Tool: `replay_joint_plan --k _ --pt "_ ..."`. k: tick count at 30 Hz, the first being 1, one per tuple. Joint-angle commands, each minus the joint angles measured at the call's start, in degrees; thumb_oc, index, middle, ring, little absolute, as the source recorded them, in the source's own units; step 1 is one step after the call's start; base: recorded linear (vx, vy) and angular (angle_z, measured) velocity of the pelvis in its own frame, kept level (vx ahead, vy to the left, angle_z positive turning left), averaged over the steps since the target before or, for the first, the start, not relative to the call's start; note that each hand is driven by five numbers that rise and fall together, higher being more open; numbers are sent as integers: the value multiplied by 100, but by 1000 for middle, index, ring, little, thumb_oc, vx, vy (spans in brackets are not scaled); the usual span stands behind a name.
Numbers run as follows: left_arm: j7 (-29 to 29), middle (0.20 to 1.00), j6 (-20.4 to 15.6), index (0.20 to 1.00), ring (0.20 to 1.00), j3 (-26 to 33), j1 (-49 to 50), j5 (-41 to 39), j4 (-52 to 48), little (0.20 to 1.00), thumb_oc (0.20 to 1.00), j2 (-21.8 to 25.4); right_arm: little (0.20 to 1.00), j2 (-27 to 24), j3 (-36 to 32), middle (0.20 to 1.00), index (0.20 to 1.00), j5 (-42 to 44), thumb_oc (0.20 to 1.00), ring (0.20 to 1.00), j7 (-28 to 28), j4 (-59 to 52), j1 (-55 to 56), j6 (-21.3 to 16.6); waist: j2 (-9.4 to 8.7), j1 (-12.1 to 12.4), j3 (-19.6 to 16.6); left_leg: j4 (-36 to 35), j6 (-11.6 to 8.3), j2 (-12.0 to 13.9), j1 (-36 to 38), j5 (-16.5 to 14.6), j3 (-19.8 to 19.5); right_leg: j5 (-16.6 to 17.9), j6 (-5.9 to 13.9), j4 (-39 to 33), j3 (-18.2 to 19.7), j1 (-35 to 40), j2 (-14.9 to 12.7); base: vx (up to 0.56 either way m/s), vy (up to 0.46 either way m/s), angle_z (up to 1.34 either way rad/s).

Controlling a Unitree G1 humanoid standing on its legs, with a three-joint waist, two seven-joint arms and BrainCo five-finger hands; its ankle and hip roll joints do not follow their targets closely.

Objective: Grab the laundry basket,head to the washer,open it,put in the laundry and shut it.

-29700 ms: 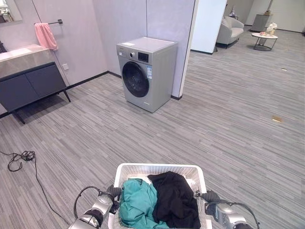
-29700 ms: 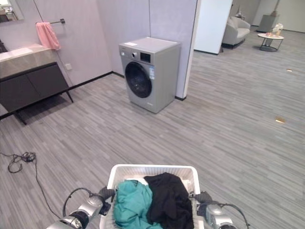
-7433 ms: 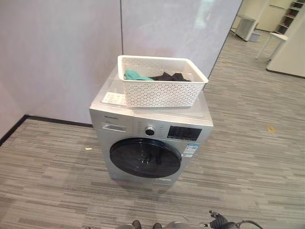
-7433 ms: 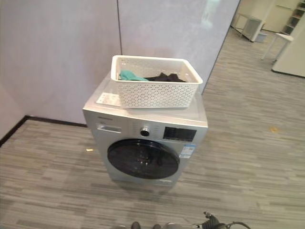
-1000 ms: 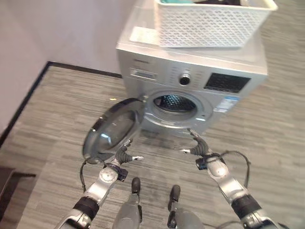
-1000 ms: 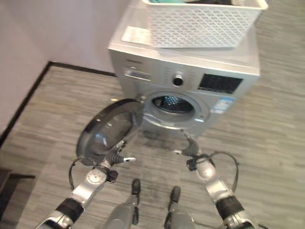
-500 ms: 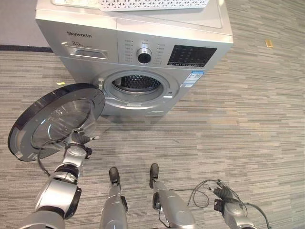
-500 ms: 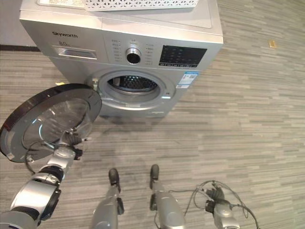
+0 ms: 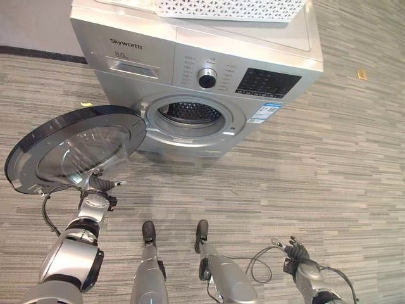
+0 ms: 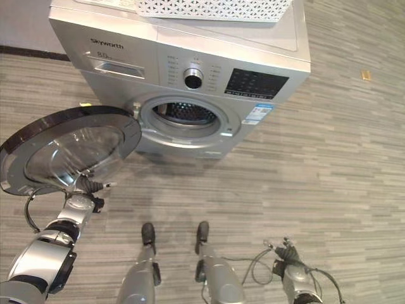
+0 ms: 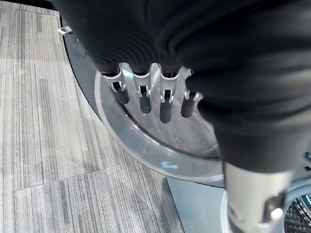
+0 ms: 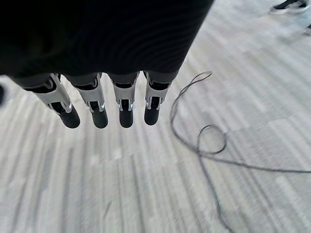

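The silver washer (image 9: 190, 57) stands in front of me with its drum opening (image 9: 193, 113) uncovered. Its round dark door (image 9: 73, 147) hangs swung out to the left. On the washer's top sits the white laundry basket (image 9: 231, 9), of which I see the lower wall. My left hand (image 9: 95, 199) is just below the door's lower rim, fingers (image 11: 165, 104) straight and close to the glass, holding nothing. My right hand (image 9: 297, 265) hangs low at the bottom right above the floor, fingers (image 12: 99, 114) straight and empty.
Grey striped plank floor (image 9: 316, 164) spreads out to the right of the washer. A dark skirting line (image 9: 38, 54) runs along the wall at the left. A small yellowish scrap (image 9: 361, 74) lies on the floor at the right.
The camera has shifted slightly, so the washer sits a bit further right. The door has swung a little wider and my left hand followed its rim. The right hand stays low.
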Motion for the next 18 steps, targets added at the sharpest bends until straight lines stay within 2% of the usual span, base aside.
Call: replay_joint_plan --k 1,5,6,8,11,12,13,14,15,18 --pt "143 1000 -226 1000 1000 30 -183 133 261 1000 1000 130 1000 -7 -18 1000 1000 419 1000 1000 64 -156 115 -133 87 70 -125 11 19 -16 -274 -272 -337 232 553 -12 -157 -108 -649 0 0 0" --pt "79 1000 -264 1000 1000 201 67 -18 189 1000 1000 -4 1000 69 8 1000 1000 729 1000 1000 269 -337 235 -176 130 114 -195 11 0 -13 -223 -270 -337 193 526 -12 -174 -39 -641 17 -9 0" --pt "10 1000 -325 1000 1000 449 552 -183 64 1000 1000 -210 1000 127 -54 1000 1000 768 1000 1000 331 -356 376 -137 209 174 -310 11 -9 -11 -83 -302 -332 105 494 -5 -188 101 -635 83 -35 -1" --pt "-26 1000 -341 1000 1000 587 940 -254 -57 1000 1000 -394 1000 152 -123 1000 1000 717 1000 1000 311 -273 442 -102 302 244 -414 11 -21 -20 86 -341 -326 3 477 29 -207 259 -627 117 -23 -2" --pt "-172 1000 -417 1000 1000 774 1597 -335 -411 1000 1000 -582 1000 164 -265 1000 1000 637 1000 1000 368 -216 572 -27 457 338 -615 11 -13 -47 373 -396 -339 -188 418 129 -219 522 -617 112 -4 5" --pt "-172 1000 -417 1000 1000 774 1597 -335 -411 1000 1000 -582 1000 164 -265 1000 1000 637 1000 1000 368 -216 572 -27 457 338 -615 11 -13 -47 373 -396 -339 -188 418 129 -219 523 -617 107 -17 10" --pt "-272 1000 -501 1000 1000 919 2176 -477 -891 1000 1000 -660 1000 124 -394 1000 1000 584 1000 1000 401 -171 649 18 575 427 -758 11 -4 -49 611 -430 -361 -358 378 265 -249 722 -603 80 -24 10" --pt "-271 1000 -494 1000 1000 923 2195 -475 -907 1000 1000 -663 1000 121 -389 1000 1000 584 1000 1000 401 -175 659 19 579 423 -760 11 -5 -48 619 -432 -363 -361 378 266 -252 730 -602 212 -47 9" --pt "-274 1000 -541 1000 1000 1101 2799 -549 -1378 1000 1000 -873 1000 137 -475 1000 1000 431 1000 1000 426 -284 816 84 704 515 -995 53 9 -56 950 -514 -386 -516 333 318 -314 1065 -586 174 -25 16" --pt "-390 1000 -625 1000 1000 907 3217 -477 -2024 1000 1000 -1115 1000 143 -509 1000 1000 280 1000 1000 430 -33 807 119 802 607 -1193 191 39 -75 1144 -622 -443 -634 314 338 -402 1354 -589 112 -32 14"
